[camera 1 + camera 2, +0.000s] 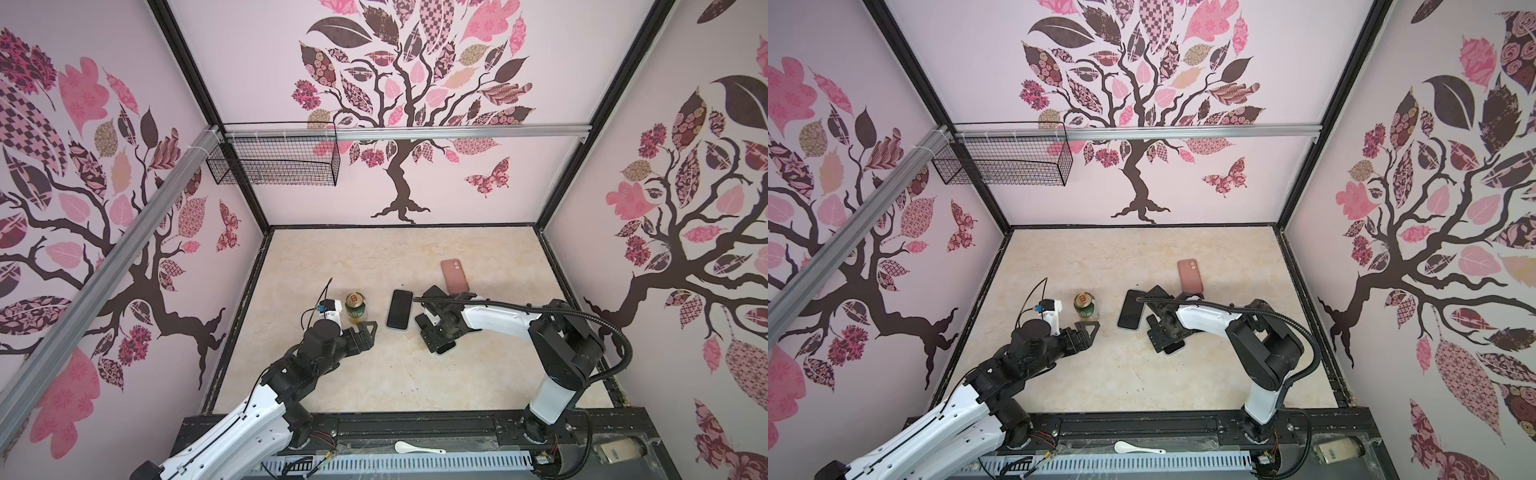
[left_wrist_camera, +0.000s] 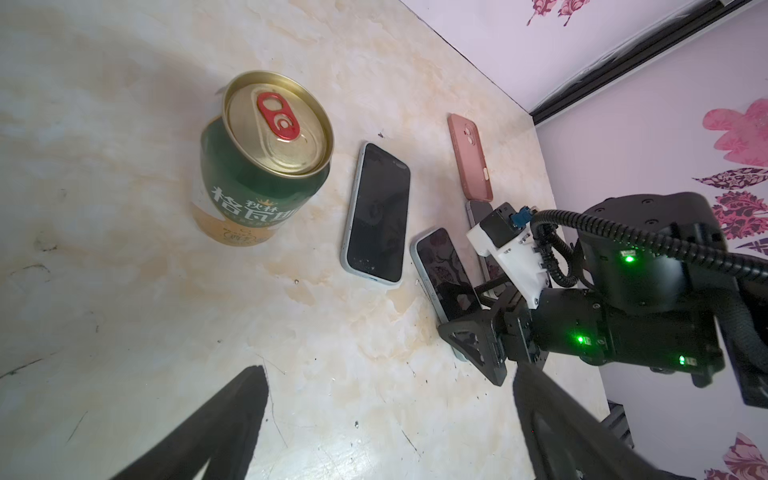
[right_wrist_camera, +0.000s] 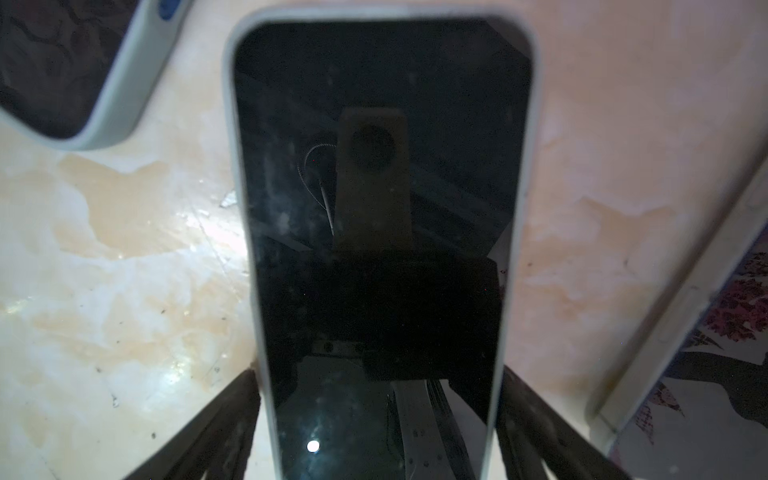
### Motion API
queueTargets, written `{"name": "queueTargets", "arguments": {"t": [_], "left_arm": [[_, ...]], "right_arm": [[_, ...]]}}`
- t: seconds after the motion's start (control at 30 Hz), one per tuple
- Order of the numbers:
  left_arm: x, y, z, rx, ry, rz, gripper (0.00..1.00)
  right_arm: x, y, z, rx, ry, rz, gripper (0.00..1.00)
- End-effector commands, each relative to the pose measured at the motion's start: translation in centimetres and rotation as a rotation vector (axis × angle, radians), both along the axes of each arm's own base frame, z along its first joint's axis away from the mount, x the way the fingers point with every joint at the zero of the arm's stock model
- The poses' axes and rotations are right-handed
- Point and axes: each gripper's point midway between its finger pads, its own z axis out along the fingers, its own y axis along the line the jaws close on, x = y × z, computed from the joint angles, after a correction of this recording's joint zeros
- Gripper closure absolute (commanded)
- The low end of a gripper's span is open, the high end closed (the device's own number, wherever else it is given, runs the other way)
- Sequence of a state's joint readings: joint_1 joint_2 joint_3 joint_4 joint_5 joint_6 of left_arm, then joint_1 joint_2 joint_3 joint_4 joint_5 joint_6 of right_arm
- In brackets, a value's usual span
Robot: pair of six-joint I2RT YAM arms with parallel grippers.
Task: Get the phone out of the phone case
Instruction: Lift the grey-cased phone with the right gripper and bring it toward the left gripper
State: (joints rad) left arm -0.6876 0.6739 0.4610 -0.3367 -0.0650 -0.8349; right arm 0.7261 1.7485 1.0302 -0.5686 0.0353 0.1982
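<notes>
While the left claw (image 1: 368, 334) hangs spread wide over the beige marbled surface (image 1: 374, 382), an upright green drink can with a gold lid (image 1: 356, 308) stands just beyond its fingertips. Further along, the right claw (image 3: 378, 374), also wide, straddles a black-screened phone in a pale grey case (image 3: 382, 187) that lies flat, screen up. Its fingers (image 3: 232, 415) sit right at the case's long edges; whether they press I cannot tell. Beside this claw, toward the can, lies a second dark phone in a pale case (image 1: 400, 309). Beyond the claw rests a pink rounded case (image 1: 455, 275), back up.
</notes>
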Motion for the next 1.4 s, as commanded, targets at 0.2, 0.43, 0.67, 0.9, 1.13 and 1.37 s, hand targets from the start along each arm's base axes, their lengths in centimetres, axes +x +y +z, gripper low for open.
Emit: {"name": "queueTargets", "arguments": {"t": [0.2, 0.43, 0.67, 0.9, 1.13, 1.37], "left_arm": [[-0.4, -0.1, -0.5, 0.014, 0.018, -0.028, 0.04], [-0.3, -0.2, -0.6, 0.018, 0.022, -0.030, 0.04], [-0.2, -0.4, -0.3, 0.019, 0.019, -0.037, 0.04], [-0.3, -0.2, -0.4, 0.023, 0.019, -0.032, 0.04], [-0.1, -0.2, -0.6, 0.029, 0.018, -0.027, 0.03], [0.1, -1.0, -0.1, 0.003, 0.001, -0.054, 0.02]], "right_arm": [[0.1, -0.4, -1.4, -0.062, 0.038, -0.038, 0.21], [1.7, -0.2, -1.1, -0.075, -0.016, -0.057, 0.15], [3.1, 0.8, -0.9, -0.074, -0.043, -0.055, 0.15], [2.6, 0.6, -1.8, -0.092, -0.012, -0.039, 0.22], [2.4, 0.0, -1.8, -0.114, -0.010, -0.058, 0.31], [3.5, 1.4, 2.7, 0.069, -0.086, -0.172, 0.36]]}}
